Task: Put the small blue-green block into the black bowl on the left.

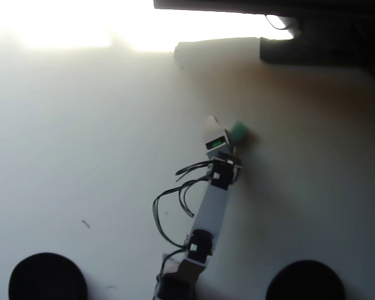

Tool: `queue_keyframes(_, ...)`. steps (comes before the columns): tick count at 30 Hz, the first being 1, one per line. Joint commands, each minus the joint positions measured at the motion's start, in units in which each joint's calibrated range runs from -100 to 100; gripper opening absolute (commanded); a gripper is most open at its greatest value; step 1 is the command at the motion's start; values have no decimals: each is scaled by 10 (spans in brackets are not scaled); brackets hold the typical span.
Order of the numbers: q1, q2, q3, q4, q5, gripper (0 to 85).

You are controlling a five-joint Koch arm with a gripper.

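In the overhead view, the claw (pixel 220 130) sits just left of the small blue-green block (pixel 239 131), which lies on the pale counter (pixel 81 137) far from the arm's base, partly hidden by the arm's head, and I cannot tell whether the claw is spread or clenched. The black bowl (pixel 47 277) at lower left in this view and a second black bowl (pixel 305 280) at lower right are both well apart from the block. The risk, as I judge it, is that the claw descends off-centre and nudges the soft block aside, and the washed-out glare makes alignment hard to check.

Blown-out glare at top, soft, perhaps hazy
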Motion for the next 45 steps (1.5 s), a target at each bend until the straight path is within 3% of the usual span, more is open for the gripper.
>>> queue_keyframes(1,-5,-3,41,-14,-3,498)
queue_keyframes(9,-16,-16,45,-31,-15,497)
queue_keyframes(25,-29,73,105,5,-91,490)
queue_keyframes(33,-31,162,188,5,-109,478)
queue_keyframes(42,-31,156,184,3,-109,373)
queue_keyframes(45,-30,151,176,3,-108,256)
